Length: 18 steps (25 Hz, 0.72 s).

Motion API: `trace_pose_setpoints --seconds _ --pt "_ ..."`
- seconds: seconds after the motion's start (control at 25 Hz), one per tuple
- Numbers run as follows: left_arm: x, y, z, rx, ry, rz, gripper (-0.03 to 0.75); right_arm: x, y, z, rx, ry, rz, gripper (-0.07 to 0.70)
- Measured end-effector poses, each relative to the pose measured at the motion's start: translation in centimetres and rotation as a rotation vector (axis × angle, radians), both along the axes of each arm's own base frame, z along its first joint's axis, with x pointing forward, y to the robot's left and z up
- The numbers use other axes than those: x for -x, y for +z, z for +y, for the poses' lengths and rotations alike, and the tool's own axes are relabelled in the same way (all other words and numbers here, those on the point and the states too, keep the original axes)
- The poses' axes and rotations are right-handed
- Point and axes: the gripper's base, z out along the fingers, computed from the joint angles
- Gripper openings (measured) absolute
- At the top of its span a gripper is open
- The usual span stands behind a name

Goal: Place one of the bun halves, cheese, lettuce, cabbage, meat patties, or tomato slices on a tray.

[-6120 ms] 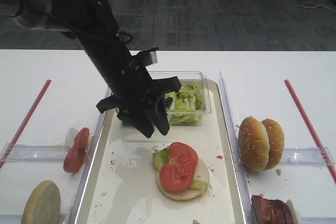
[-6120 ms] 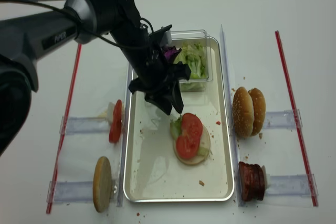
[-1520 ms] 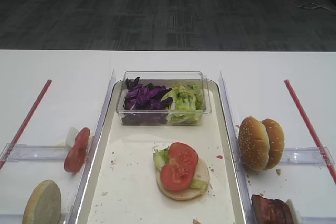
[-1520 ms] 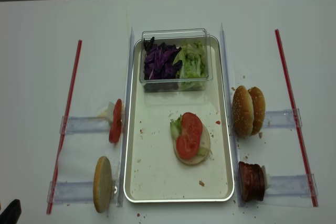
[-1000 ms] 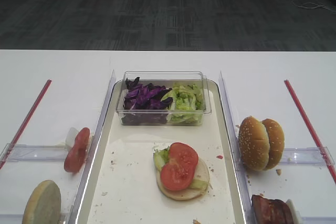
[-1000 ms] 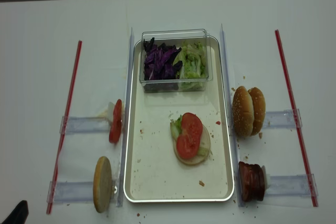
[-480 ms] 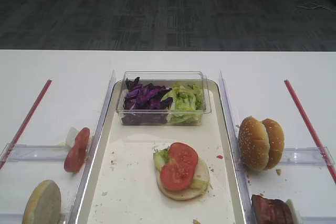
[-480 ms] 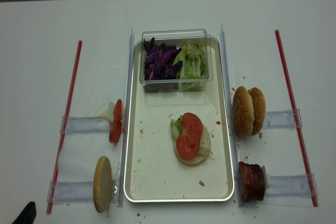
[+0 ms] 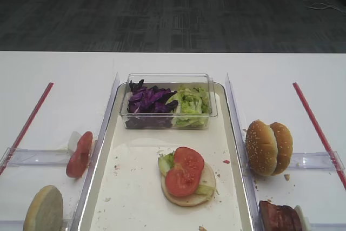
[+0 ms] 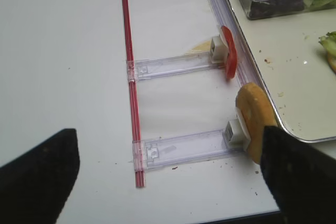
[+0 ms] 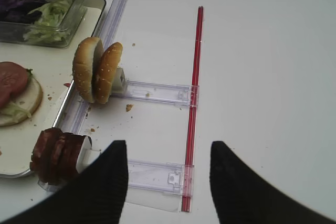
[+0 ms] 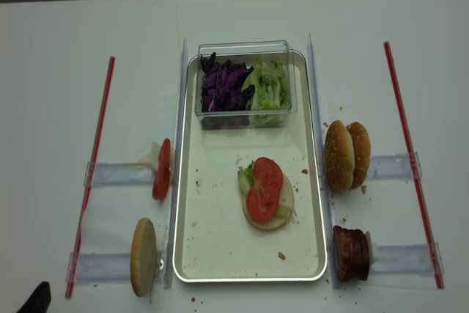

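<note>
On the cream tray (image 9: 130, 198) (image 12: 220, 254) lies a flat bun half topped with lettuce and two tomato slices (image 9: 184, 174) (image 12: 264, 190). A clear box at its far end holds purple cabbage (image 9: 148, 101) and lettuce (image 9: 190, 102). Sesame bun halves (image 11: 97, 70) and meat patties (image 11: 56, 153) stand in racks to the right. A tomato slice (image 10: 227, 52) and a bun half (image 10: 255, 120) stand in the left racks. My left gripper (image 10: 170, 182) hangs wide open over the left table, holding nothing. My right gripper (image 11: 168, 182) is open over the right rack, also holding nothing. No cheese shows.
Red strips (image 12: 94, 152) (image 12: 407, 144) run along both outer sides of the white table. Clear plastic racks (image 10: 184, 148) (image 11: 157, 174) lie between strips and tray. Crumbs speckle the tray. A dark fingertip (image 12: 35, 300) pokes in at the lower left corner.
The left arm, over the box on the tray six seconds ago, has pulled back out of the exterior views; only a dark tip stays at the lower left corner. The food has not moved.
</note>
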Motion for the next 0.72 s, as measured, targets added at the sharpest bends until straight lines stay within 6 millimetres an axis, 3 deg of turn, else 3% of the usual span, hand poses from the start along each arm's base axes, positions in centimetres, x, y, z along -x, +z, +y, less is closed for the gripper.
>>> trace_pose_setpoints --seconds 0.72 --pt "0.06 0.0 -0.16 0.002 0.118 0.0 0.675 0.0 0.0 0.0 -0.003 -0.002 0.0 0.403"
